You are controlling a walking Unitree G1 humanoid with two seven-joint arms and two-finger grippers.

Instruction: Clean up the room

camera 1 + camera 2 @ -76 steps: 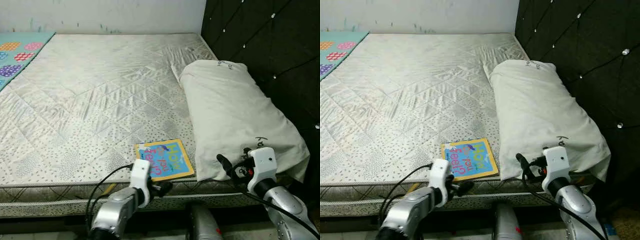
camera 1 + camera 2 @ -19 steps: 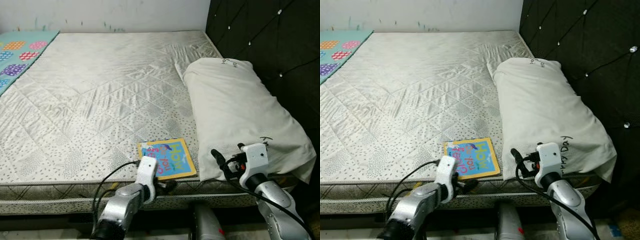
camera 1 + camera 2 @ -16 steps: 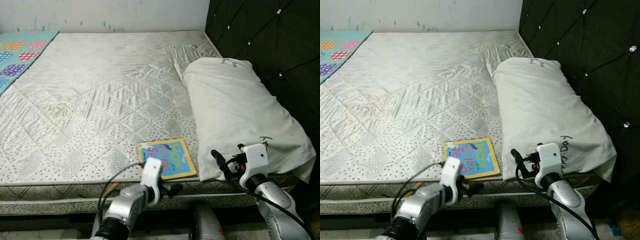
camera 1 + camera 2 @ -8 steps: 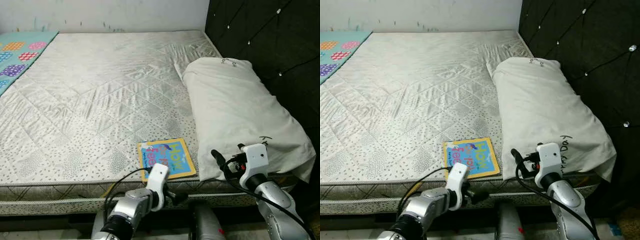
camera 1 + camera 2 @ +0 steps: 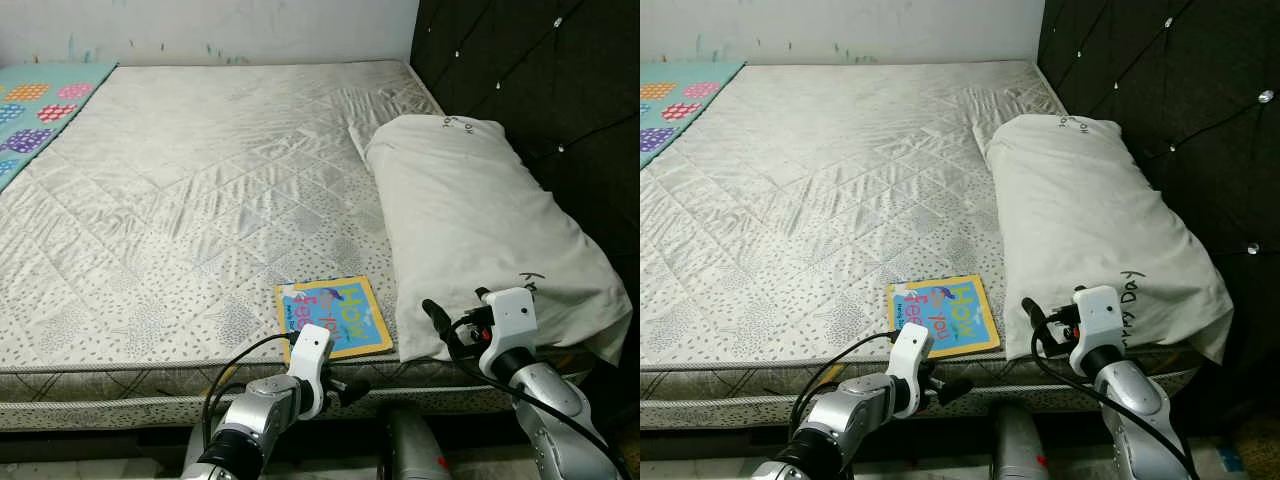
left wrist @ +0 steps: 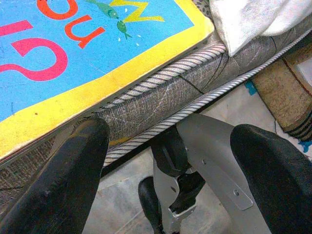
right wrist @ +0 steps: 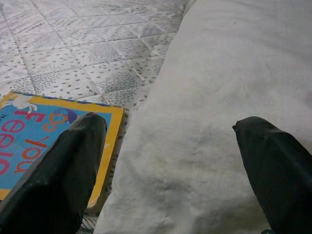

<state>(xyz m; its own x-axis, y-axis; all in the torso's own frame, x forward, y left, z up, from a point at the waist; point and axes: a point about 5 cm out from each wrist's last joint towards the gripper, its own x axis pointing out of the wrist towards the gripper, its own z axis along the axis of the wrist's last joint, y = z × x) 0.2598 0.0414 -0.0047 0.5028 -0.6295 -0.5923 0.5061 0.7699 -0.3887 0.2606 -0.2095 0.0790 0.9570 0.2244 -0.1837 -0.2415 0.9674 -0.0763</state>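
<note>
Book [image 5: 333,318], blue with a yellow border and bright lettering, lies flat near the front edge of the mattress [image 5: 200,180], just beside the near end of the white pillow [image 5: 475,220], which stretches along the dark tufted headboard [image 5: 540,80]. Compared with half a second ago the book has not shifted, and neither has the pillow. The left gripper [image 5: 352,385] sits slightly lower than it did earlier, its fingers now at the mattress's front edge just below the book's near border; over the last second the left arm has worked its way rightward along that edge. The right gripper [image 5: 438,322] is unchanged from the earlier frames, held close to the pillow's near corner.

In the left wrist view the left gripper's two black fingers [image 6: 53,180] are spread wide apart with nothing between them; the book's yellow border sits just above one fingertip, over the striped piping of the mattress edge, and whether that fingertip touches the book is hard to tell. In the right wrist view the right gripper's fingers [image 7: 58,170] are likewise spread wide and empty, with the pillow ahead and the book's corner off to one side. A patterned teal blanket [image 5: 40,105] covers the far left corner of the mattress.
</note>
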